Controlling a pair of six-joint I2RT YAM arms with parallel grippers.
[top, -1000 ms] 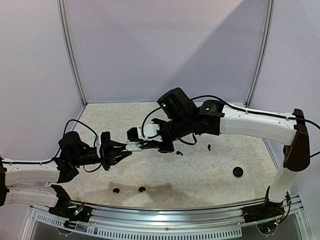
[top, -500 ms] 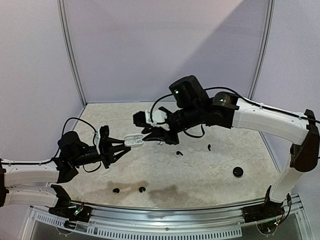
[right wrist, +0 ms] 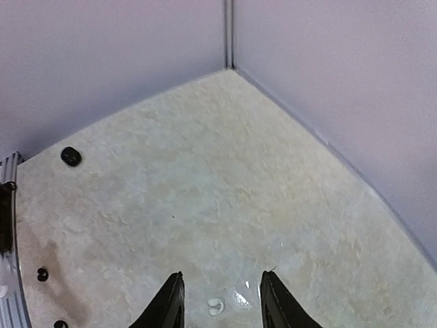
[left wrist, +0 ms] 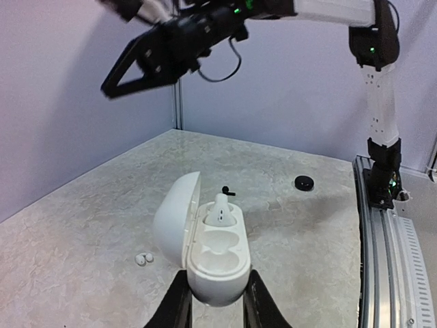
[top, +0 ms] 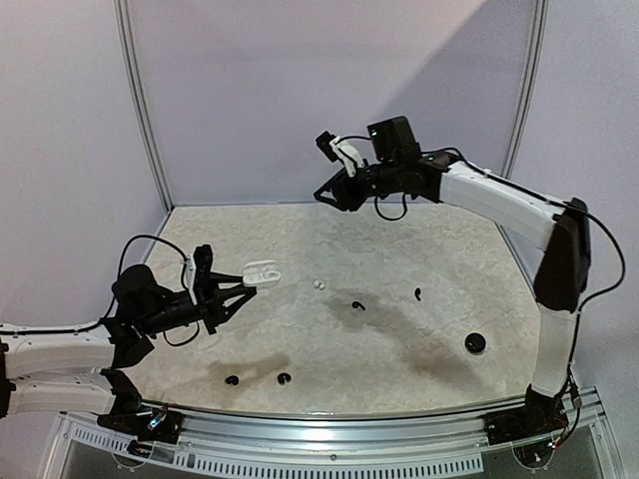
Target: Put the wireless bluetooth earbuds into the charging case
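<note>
High above the table (top: 399, 249), apart from every item: right gripper (right wrist: 222, 277), jaws parted, nothing between them. Clamped narrowly on the near end of the open white charging case (left wrist: 212, 260): left gripper (left wrist: 213, 307), lid standing up on its left side. Seated upright in the case's far well: one white earbud (left wrist: 220, 210). Loose on the table, far below the right gripper and in line with its gap, ahead-left of the left gripper: second white earbud (right wrist: 216, 305). Farther off, beyond the case: a black earbud (top: 357, 304).

Beige mottled table (top: 300, 239), lilac walls (top: 250, 100), metal rail (top: 349, 417)
</note>
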